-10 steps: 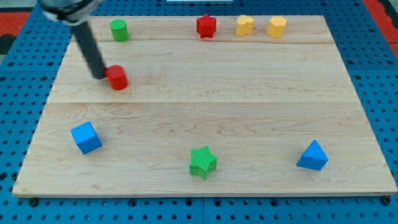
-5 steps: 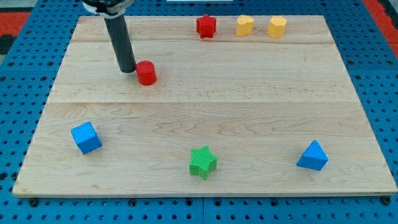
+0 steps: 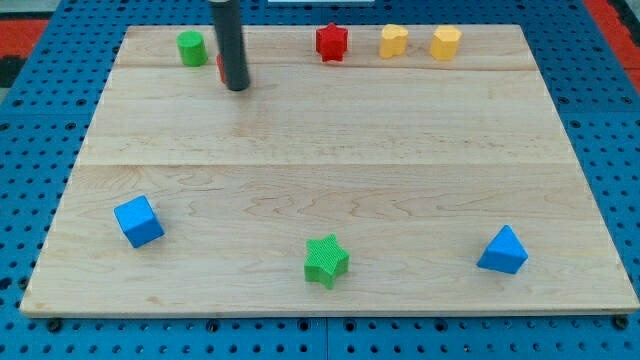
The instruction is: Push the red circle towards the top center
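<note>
The red circle (image 3: 220, 67) is almost wholly hidden behind my rod; only a red sliver shows at the rod's left edge, near the view's top left. My tip (image 3: 237, 87) rests on the wooden board (image 3: 350, 150), just below and to the right of that sliver and touching or nearly touching it. The green cylinder (image 3: 191, 47) stands a little to the left of the red circle.
A red star (image 3: 331, 42) and two yellow blocks (image 3: 393, 41) (image 3: 445, 43) line the top edge right of centre. A blue cube (image 3: 138, 221) is at the bottom left, a green star (image 3: 326, 261) at the bottom centre, a blue triangle (image 3: 502, 250) at the bottom right.
The rod has swept right and then up the board. The red circle has moved from the left middle to near the top edge, now behind the rod beside the green cylinder.
</note>
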